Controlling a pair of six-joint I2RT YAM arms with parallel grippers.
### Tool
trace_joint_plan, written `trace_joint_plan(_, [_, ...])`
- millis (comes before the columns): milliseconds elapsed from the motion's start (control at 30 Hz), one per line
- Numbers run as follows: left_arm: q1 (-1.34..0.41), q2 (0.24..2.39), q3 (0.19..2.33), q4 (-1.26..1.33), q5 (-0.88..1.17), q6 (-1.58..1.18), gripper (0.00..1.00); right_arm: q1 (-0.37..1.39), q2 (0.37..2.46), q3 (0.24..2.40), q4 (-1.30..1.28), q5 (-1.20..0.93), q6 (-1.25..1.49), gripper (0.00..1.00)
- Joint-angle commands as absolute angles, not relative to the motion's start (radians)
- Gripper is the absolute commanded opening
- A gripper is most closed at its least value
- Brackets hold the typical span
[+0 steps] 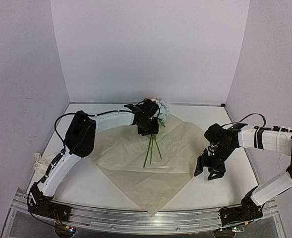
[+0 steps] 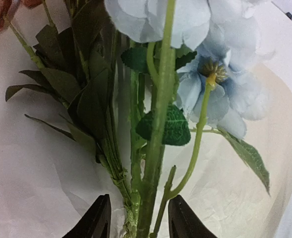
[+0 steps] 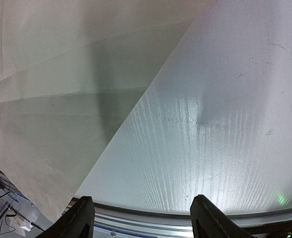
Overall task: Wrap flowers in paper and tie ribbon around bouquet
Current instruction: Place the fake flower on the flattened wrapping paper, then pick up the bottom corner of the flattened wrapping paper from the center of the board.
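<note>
1. Seeing paper [image 1: 136,168] spread flat on table [image 1: 81,186], diamond-wise, one corner toward the near edge. Judging it thin, light and easily creased; take at a corner or free edge, not mid-sheet.
2. Seeing flowers [image 1: 152,146] lying on the paper's far half, heads at the far corner, stems fanning toward centre. Judging them light, with springy stems and soft blooms that crush; hold low on the bundled stems, below the leaves, never on the heads.
3. Reading left gripper [image 1: 147,124] as open: down over the bunch just under the heads, jaws either side of the stems with a gap showing on each side in the wrist view, not clamped.
4. Reading right gripper [image 1: 210,171] as open and empty: jaws wide, over bare table just beside the paper's right edge, well placed for lifting that edge.
5. Spotting ribbon [image 1: 40,161] bunched at the table's left edge, apart from the paper. Judging it floppy and slippery; pinch near one end.
</note>
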State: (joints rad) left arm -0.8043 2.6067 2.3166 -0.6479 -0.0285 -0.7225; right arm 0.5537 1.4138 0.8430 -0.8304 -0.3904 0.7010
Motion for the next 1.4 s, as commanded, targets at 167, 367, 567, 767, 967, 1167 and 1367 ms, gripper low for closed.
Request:
trace_joint_plan(167, [-0.808, 2.353, 2.104, -0.533, -0.074, -0.717, 0.59, 0.548, 1.438, 0.923, -0.851, -0.367, 0.663, 0.69])
trace_joint_plan(367, [-0.805, 2.137, 1.851, -0.493, -0.138, -0.726, 0.70, 0.553, 1.428, 0.930, -0.856, -0.387, 0.604, 0.70])
trace_joint_plan(567, [-0.769, 1.909, 1.513, -0.415, -0.117, -0.738, 0.71, 0.666, 1.312, 0.858, -0.846, -0.314, 0.381, 0.75])
trace_joint_plan(767, [-0.742, 1.745, 1.300, -0.382, -0.105, -0.715, 0.71, 0.827, 1.172, 0.677, -0.636, -0.214, 0.117, 0.75])
trace_joint_plan(967, [-0.697, 1.629, 1.173, -0.352, -0.084, -0.695, 0.71, 0.970, 1.108, 0.486, -0.355, -0.121, -0.206, 0.80])
trace_joint_plan(1167, [-0.654, 1.566, 1.104, -0.326, -0.056, -0.681, 0.71, 1.123, 1.196, 0.470, -0.181, 0.043, -0.433, 0.84])
trace_joint_plan(1367, [-0.633, 1.527, 1.074, -0.331, -0.053, -0.668, 0.71, 1.262, 1.363, 0.527, -0.073, 0.154, -0.622, 0.85])
